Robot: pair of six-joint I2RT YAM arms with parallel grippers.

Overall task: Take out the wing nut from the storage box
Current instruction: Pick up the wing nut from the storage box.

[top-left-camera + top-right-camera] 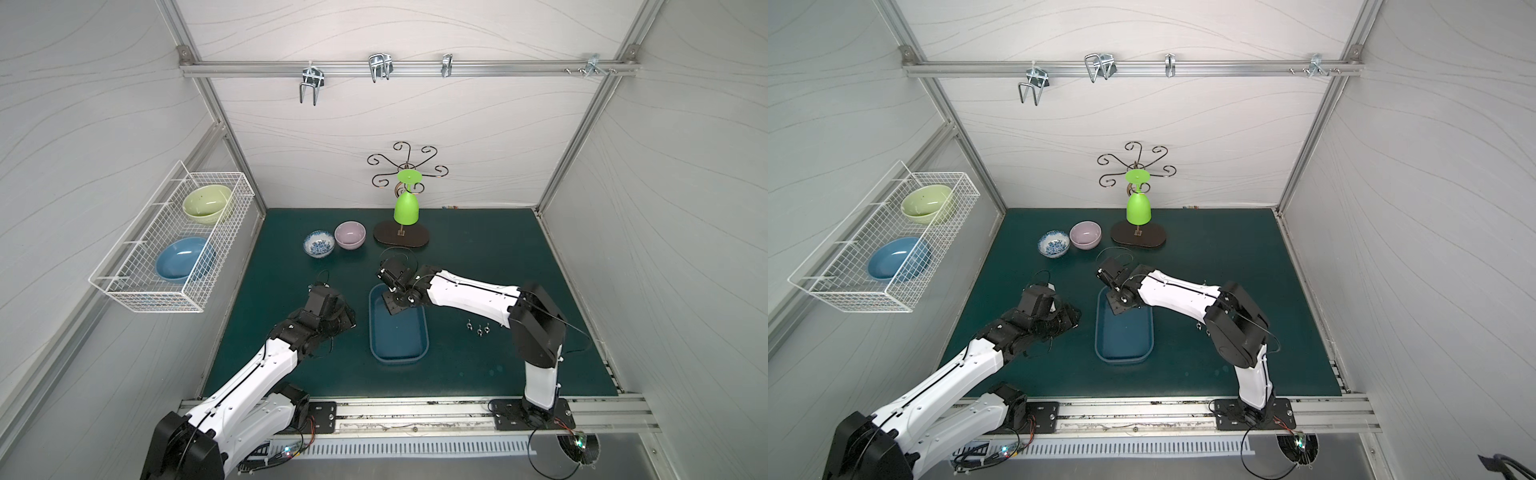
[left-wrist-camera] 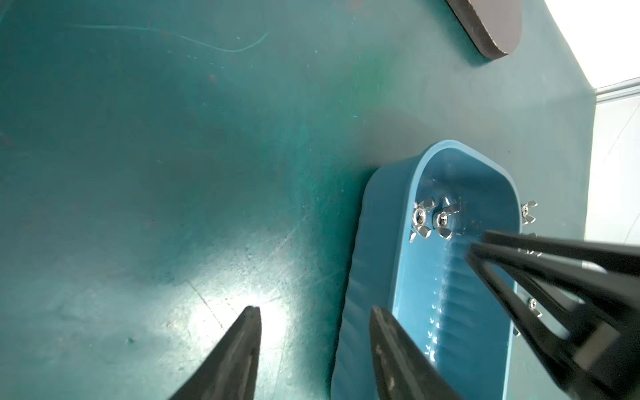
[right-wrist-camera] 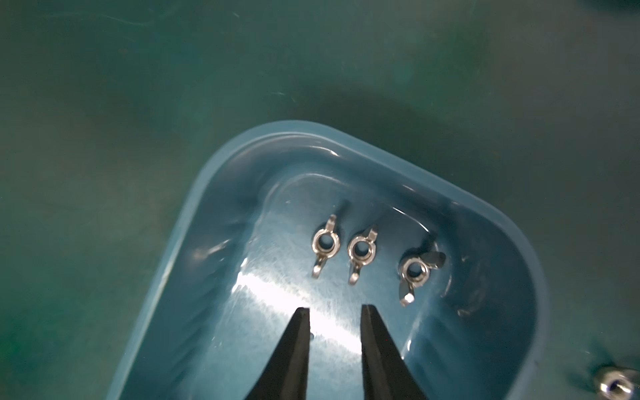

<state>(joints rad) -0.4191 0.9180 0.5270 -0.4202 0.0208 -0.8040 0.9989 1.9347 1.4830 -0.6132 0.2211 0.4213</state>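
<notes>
The blue storage box (image 1: pixel 399 351) (image 1: pixel 1124 349) lies mid-mat in both top views. Three silver wing nuts lie at its far end: one (image 3: pixel 325 245), a second (image 3: pixel 361 251) and a third (image 3: pixel 414 272); two of them (image 2: pixel 420 219) show in the left wrist view. My right gripper (image 3: pixel 335 310) (image 1: pixel 392 309) hangs over the box's far end, just short of the nuts, open by a narrow gap with nothing between its fingers. My left gripper (image 2: pixel 316 310) (image 1: pixel 345 318) is open over the mat, beside the box's left wall and holding nothing.
Several loose wing nuts (image 1: pixel 478 327) lie on the mat right of the box. A patterned bowl (image 1: pixel 319 243), a lilac bowl (image 1: pixel 350 235) and a rack base (image 1: pixel 401 239) with a hanging green goblet (image 1: pixel 406 210) stand behind. A wire basket (image 1: pixel 124 286) with two bowls hangs on the left wall.
</notes>
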